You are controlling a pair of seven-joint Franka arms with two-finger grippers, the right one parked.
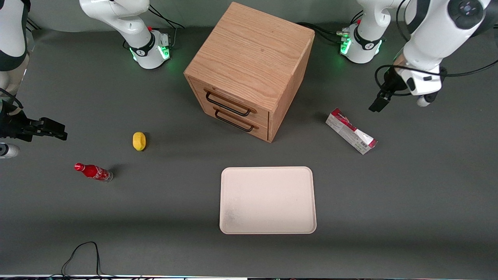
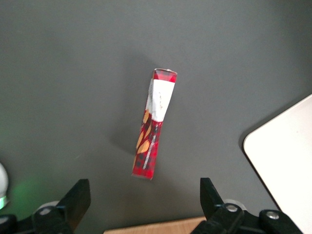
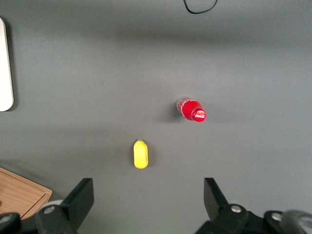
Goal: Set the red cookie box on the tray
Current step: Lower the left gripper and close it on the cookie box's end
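Note:
The red cookie box [image 1: 351, 131] lies flat on the dark table beside the wooden cabinet, toward the working arm's end. The left wrist view shows the same box [image 2: 154, 124] as a long thin carton with a red end and a white patch. The cream-white tray [image 1: 267, 200] sits nearer the front camera than the cabinet, and a corner of the tray [image 2: 285, 161] reaches into the left wrist view. My gripper [image 1: 379, 102] hangs above the table, farther from the front camera than the box and apart from it. The same gripper [image 2: 145, 197] stands open with nothing between its black fingers.
A wooden drawer cabinet [image 1: 249, 70] with two black handles stands mid-table. A yellow lemon-like object [image 1: 139, 140] and a small red soda bottle [image 1: 93, 172] lie toward the parked arm's end. A black cable [image 1: 83, 254] loops at the front edge.

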